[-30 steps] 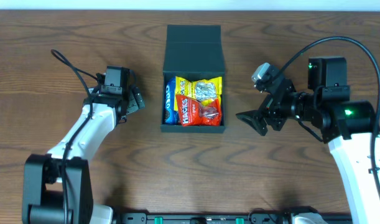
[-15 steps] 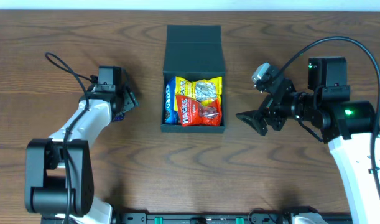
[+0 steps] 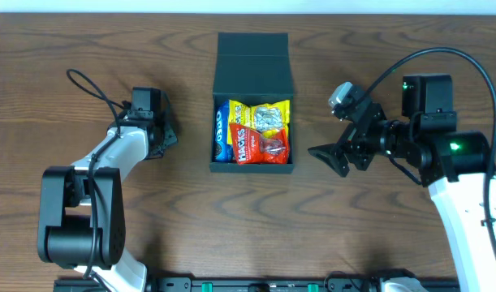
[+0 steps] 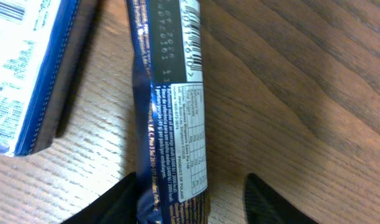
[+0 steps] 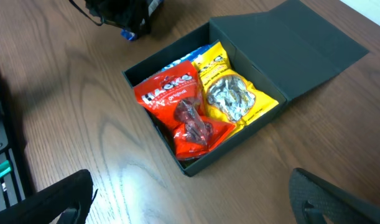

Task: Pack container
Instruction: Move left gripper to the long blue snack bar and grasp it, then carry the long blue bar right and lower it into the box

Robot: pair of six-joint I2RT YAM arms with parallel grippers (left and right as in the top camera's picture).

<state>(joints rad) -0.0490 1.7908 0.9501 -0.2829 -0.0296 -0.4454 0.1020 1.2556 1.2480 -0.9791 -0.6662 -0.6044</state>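
The dark green container [image 3: 213, 113] stands open at the table's middle, its flap lid [image 3: 253, 61] laid back. Inside lie a blue Oreo pack [image 3: 222, 130], a yellow packet [image 3: 265, 116] and a red Hacks packet [image 3: 262, 146]. The container also shows in the right wrist view [image 5: 196, 163]. My left gripper [image 3: 161, 134] is left of the container. In the left wrist view it is open [image 4: 193, 208] astride a dark blue snack packet [image 4: 171, 118] lying on the table; the packet touches the left finger only. My right gripper [image 3: 333, 158] is open and empty, right of the container.
A second blue-and-white packet [image 4: 18, 74] lies on the wood just left of the dark blue one. Both are hidden under the left gripper in the overhead view. The left arm [image 5: 118, 12] shows beyond the container in the right wrist view.
My left gripper has shifted a little to the left, away from the container, and turned. The right arm and the container's contents have not moved.
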